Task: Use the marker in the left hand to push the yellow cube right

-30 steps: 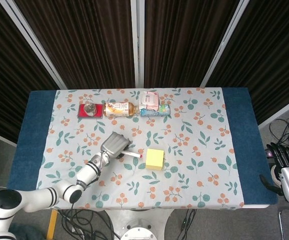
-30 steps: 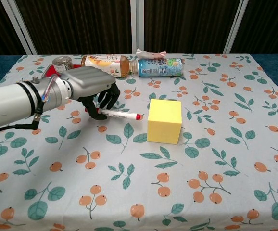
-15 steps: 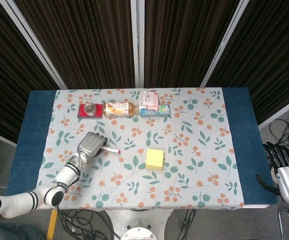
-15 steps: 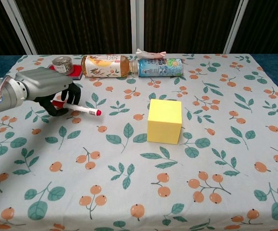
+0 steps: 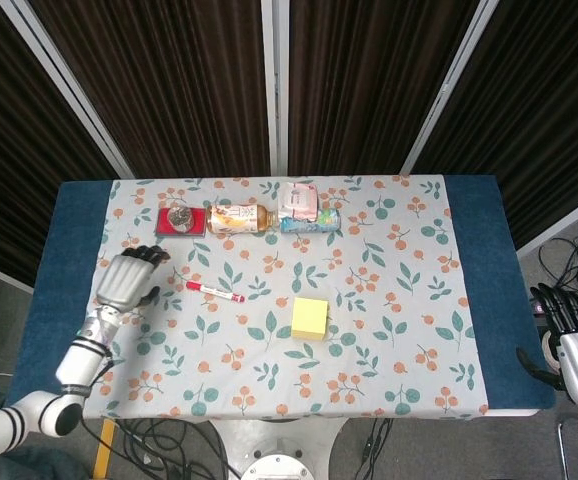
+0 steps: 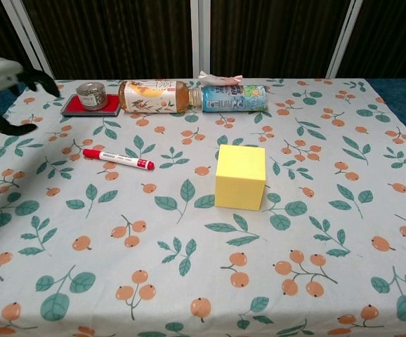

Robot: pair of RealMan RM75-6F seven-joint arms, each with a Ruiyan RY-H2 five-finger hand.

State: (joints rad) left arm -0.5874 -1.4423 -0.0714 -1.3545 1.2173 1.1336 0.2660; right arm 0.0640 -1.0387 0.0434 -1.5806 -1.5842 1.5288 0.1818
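The yellow cube stands near the middle of the patterned tablecloth. The red and white marker lies flat on the cloth to the cube's left, held by nothing. My left hand is well left of the marker, near the table's left edge, empty with its fingers apart. My right hand hangs off the table's right edge, fingers spread, holding nothing.
Along the far side lie a tea bottle, a blue-labelled bottle with a pink packet behind it, and a small tin on a red tray.
My left hand drew back to the left away from the cube, let go of the marker and left it lying on the cloth. The cube has not moved.
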